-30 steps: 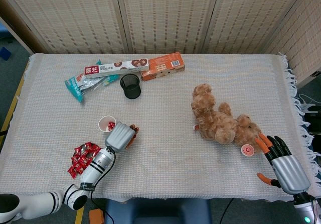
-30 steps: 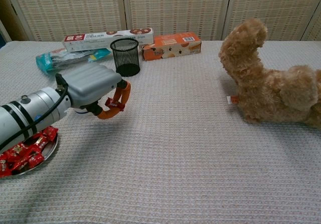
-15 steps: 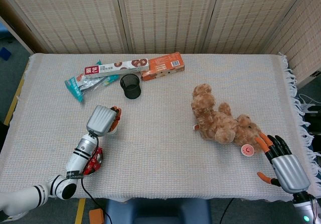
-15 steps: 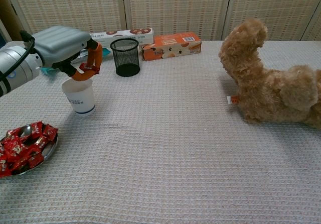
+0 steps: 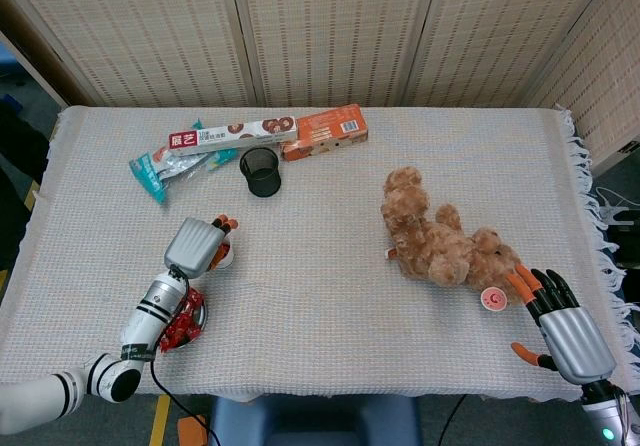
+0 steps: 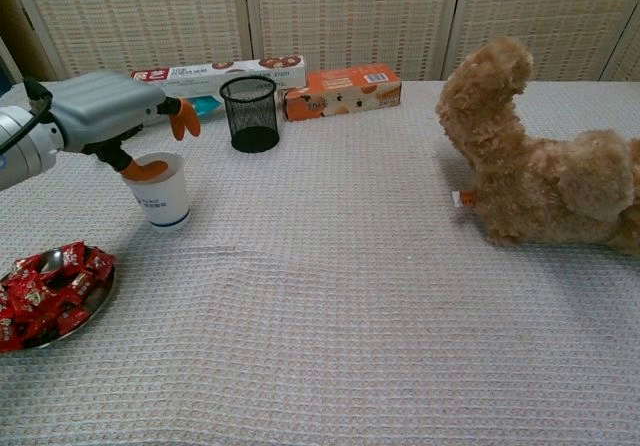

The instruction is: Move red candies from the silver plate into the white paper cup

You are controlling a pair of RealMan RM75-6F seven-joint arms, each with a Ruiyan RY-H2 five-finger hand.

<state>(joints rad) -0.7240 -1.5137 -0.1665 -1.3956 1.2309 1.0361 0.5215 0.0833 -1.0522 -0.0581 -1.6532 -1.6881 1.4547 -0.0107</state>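
The white paper cup stands upright at the left of the table; from the head view only a sliver of the cup shows past the hand. My left hand hovers over its mouth with fingers apart, one orange fingertip at the rim, and no candy visible in it. Several red candies are heaped on the silver plate in front of the cup, partly hidden by my left forearm in the head view. My right hand hovers far off at the table's front right, fingers spread and empty.
A black mesh cup stands behind the paper cup, with a long cookie box, an orange box and a blue packet further back. A brown teddy bear lies at the right, a small pink round object beside my right hand.
My left hand carried a red candy from right of the cup up over its mouth. Its fingers have now spread and the candy is no longer in them. The right hand stayed still.
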